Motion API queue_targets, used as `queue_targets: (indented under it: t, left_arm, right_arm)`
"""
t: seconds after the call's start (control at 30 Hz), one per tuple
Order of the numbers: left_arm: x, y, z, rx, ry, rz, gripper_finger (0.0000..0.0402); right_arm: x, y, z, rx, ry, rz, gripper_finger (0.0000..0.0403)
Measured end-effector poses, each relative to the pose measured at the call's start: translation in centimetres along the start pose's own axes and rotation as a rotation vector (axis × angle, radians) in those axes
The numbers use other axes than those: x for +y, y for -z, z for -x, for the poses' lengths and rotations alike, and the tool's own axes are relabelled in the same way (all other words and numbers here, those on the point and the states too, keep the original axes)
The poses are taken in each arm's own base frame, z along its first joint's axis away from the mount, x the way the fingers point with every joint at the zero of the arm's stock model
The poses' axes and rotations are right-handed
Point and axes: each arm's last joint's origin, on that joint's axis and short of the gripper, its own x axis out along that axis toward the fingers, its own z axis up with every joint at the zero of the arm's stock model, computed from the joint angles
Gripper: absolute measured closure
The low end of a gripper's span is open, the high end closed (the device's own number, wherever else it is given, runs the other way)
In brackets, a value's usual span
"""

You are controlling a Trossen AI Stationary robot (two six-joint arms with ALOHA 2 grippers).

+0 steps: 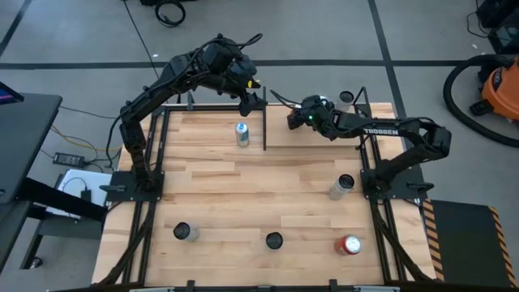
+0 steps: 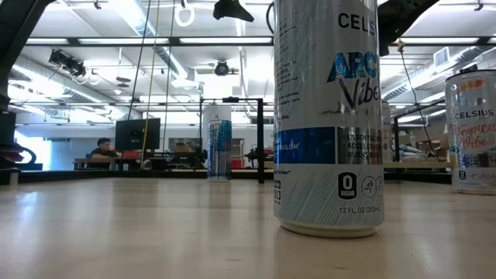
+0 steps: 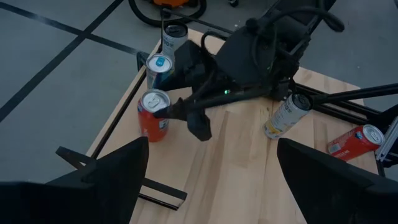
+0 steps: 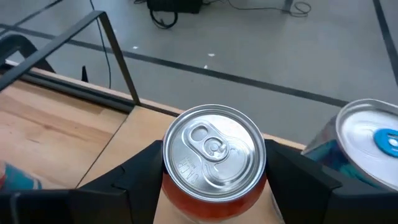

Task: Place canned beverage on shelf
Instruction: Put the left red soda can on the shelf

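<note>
A red can [image 4: 214, 163] with a silver top stands upright at the far left corner of the pale shelf [image 1: 318, 139]. My right gripper [image 4: 214, 186] is shut on it. In the high view that gripper [image 1: 293, 120] covers the can; the left wrist view shows the can [image 3: 152, 119] at the shelf's edge. My left gripper [image 3: 211, 186] hangs open and holds nothing. It is above the table's far edge [image 1: 253, 99], left of the shelf. My right gripper pinches the red can between its two fingers, on opposite sides of the upper wall [image 4: 168, 177], just under the rim. The fingers slant down from the table's right. The can is upright, with its bottom [image 3: 152, 138] at the shelf's surface.
A blue-topped can [image 4: 368, 143] and another can [image 1: 347, 99] stand on the shelf close by. Black rods [image 4: 121, 62] edge the shelf. On the table are a blue-white can [image 1: 242, 134], an upright red can [image 1: 350, 245] and three other upright cans [image 1: 185, 233] [image 1: 274, 240].
</note>
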Motion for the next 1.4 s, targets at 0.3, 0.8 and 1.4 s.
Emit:
queue_targets:
  t: [0.3,0.8,1.4]
  left_arm:
    - [0.0,0.0,0.0,0.0,0.0,0.0,0.0044]
    - [-0.01,0.0,0.0,0.001,0.0,-0.006,0.0044]
    - [0.0,0.01,0.01,0.001,0.0,-0.005,0.0044]
  right_arm:
    - [0.77,0.42,-1.15,-0.019,0.011,0.036,0.0143]
    - [0.35,0.17,-0.64,-0.021,0.02,0.037,0.0143]
    - [-0.04,-0.1,-0.96,-0.007,0.005,0.039,0.0118]
